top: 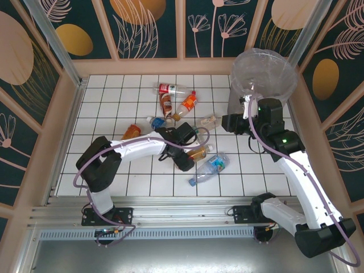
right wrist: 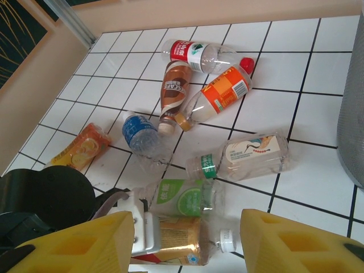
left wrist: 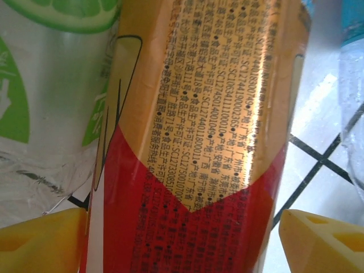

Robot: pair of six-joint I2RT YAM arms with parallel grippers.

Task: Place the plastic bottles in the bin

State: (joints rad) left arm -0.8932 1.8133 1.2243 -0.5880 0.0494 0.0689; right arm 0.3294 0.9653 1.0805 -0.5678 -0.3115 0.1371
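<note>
- Underneath everything: glossy white tiled worktop (top: 114, 96) with dark grout lines.
- Far right corner: tall round grey bin (top: 236, 109), upright. From above, crinkled clear bag over the rim; from the right wrist, just a matt grey wall (right wrist: 354, 125).
- Beside the bin: right gripper (top: 228, 122), yellow fingers (right wrist: 85, 244) partly open, holding nothing.
- Mid-worktop: left gripper (top: 192, 154) straddling the gold-and-red labelled clear plastic bottle (top: 200, 152). Close up, yellow fingers (left wrist: 40, 242) close at either flank; clamped or not, impossible to tell.
- Same bottle lying flat, long axis left-right, white cap rightward; fine print legible from the left wrist.
- Just beyond, a loose cluster lying flat: lime-labelled bottle (right wrist: 179, 199), green-capped flask-shaped bottle (right wrist: 250, 156), blue-labelled bottle (right wrist: 139, 135), orange-labelled bottle (right wrist: 224, 91).
</note>
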